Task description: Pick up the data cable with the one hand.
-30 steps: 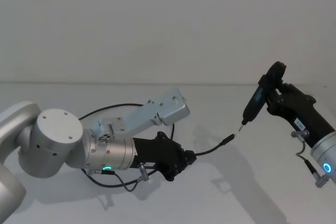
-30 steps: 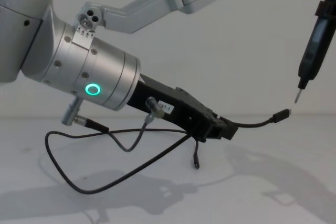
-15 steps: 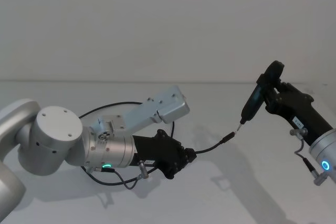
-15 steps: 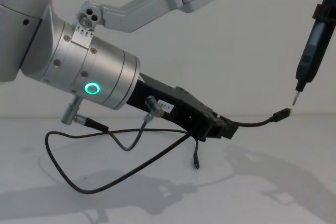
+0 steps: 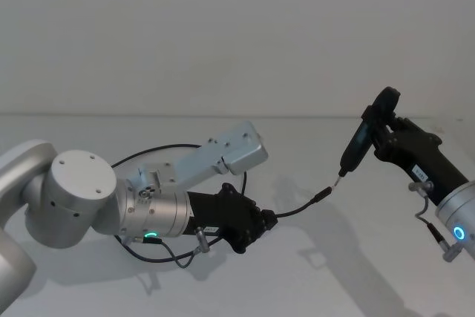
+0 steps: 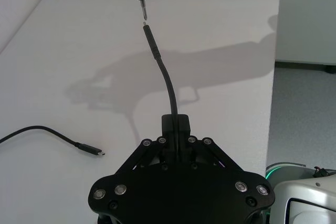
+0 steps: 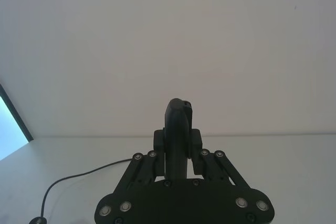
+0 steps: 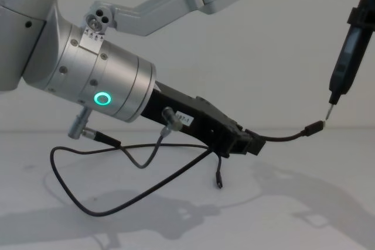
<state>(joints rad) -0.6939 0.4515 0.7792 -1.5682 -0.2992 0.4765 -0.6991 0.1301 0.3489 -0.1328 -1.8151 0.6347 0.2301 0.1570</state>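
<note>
Clamping the data cable (image 8: 176, 177) in my left tool (image 8: 249, 144), I hold its free plug up toward the right tool's (image 5: 380, 135) gripped screwdriver (image 8: 344, 65) above the desk (image 5: 312, 272).

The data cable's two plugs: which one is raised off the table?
The plug beyond the left gripper, held out toward the right gripper's pointed tool. The other plug lies on the table.

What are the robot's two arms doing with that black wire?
The left gripper is shut on the data cable, holding one end up off the white table so its plug sticks out. The rest of the cable trails loosely on the table. The right gripper grips a slim black tool, whose thin tip points at that raised plug, very close to it.
</note>
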